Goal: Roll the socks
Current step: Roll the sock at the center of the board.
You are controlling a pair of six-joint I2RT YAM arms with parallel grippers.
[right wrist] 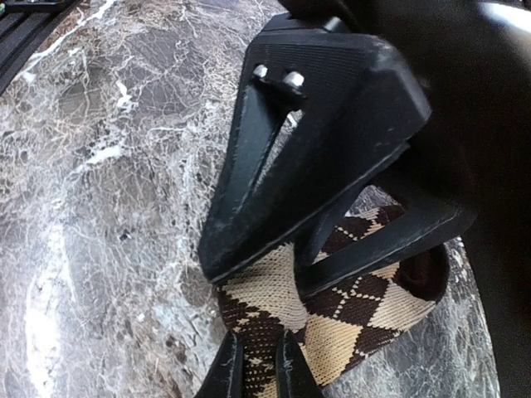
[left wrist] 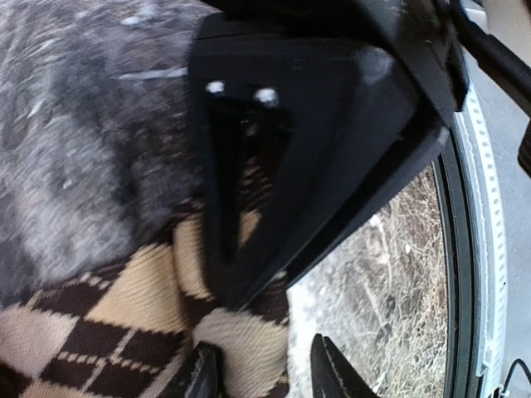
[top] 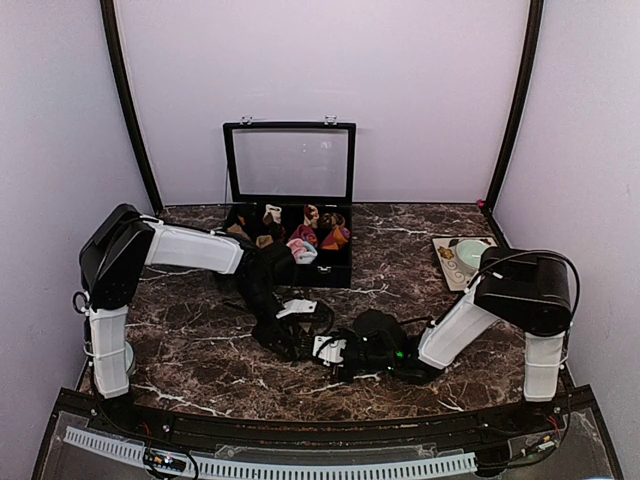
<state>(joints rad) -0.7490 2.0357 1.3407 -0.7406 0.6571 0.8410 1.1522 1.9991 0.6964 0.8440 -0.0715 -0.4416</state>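
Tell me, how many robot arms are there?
2. The left arm is on the left side and the right arm is on the right. Both bend down to a sock near the front of the table. None seems hidden.

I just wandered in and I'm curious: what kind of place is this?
Probably a robotics test booth: plain white walls enclose a marble-patterned table; a left arm and a right arm stand at its near edge, handling a diamond-patterned sock.
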